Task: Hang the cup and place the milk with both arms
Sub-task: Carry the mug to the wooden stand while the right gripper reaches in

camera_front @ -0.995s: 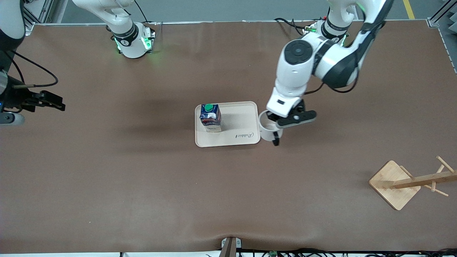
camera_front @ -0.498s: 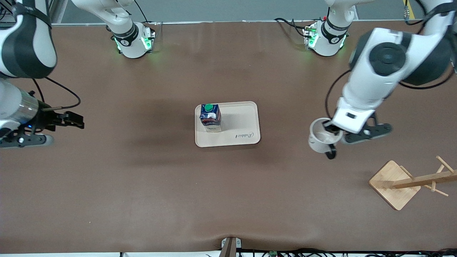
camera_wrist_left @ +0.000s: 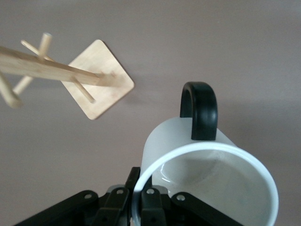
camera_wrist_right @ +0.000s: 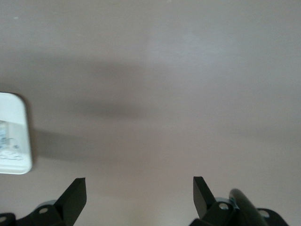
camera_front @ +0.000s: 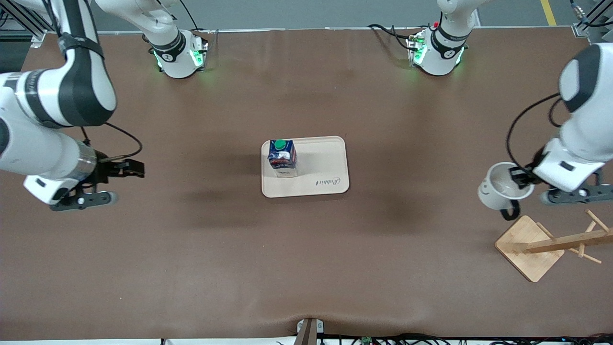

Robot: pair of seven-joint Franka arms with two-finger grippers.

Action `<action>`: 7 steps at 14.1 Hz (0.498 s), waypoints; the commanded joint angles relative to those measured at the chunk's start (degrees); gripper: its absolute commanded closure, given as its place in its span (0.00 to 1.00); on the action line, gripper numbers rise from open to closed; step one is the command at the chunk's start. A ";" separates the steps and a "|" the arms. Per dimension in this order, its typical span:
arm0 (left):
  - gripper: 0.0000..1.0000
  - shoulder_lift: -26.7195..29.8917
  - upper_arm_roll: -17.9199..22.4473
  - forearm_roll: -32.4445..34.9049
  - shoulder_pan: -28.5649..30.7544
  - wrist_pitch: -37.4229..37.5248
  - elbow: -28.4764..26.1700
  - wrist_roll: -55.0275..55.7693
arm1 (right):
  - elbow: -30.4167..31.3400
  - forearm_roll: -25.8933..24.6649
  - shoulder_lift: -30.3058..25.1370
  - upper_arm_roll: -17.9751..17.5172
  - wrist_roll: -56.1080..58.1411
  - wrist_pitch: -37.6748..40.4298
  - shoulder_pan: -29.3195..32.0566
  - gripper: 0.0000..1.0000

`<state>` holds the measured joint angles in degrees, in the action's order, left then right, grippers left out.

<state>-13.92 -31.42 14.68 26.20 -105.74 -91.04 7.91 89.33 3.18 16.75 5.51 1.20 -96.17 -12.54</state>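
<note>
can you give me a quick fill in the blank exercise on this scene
1. The left gripper is shut on the ____.
2. The milk stands on the ____.
3. The right gripper is ____, over bare table.
4. The cup hangs in the air close to the wooden ____.

Missing words: cup; tray; open; rack

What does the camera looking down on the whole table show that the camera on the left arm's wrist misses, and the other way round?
Only the front view shows the milk standing on the tray at mid-table, and the right gripper with its jaws open over bare table toward the right arm's end.

Only the left wrist view looks from close up into the cup's hollow inside.

Both show the left gripper shut on the cup's rim, its black handle pointing toward the wooden rack, which stands at the left arm's end of the table.
</note>
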 commanded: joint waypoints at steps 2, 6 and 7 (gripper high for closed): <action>1.00 -2.42 -0.74 -0.97 4.02 0.19 2.79 -9.02 | 0.32 2.36 -0.49 0.38 -13.90 0.28 -8.61 0.00; 1.00 -3.39 -0.66 -1.59 8.94 -0.86 2.79 -19.40 | 0.49 2.36 -0.49 0.38 -22.89 -1.55 -18.28 0.00; 1.00 -3.39 -0.74 -1.59 10.08 -1.22 2.79 -21.51 | 0.93 2.36 -0.41 0.47 -26.39 -3.56 -21.00 0.00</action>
<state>-17.09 -31.42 14.07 34.29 -106.42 -89.33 -9.34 89.45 5.07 16.86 5.12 -20.64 -97.50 -29.41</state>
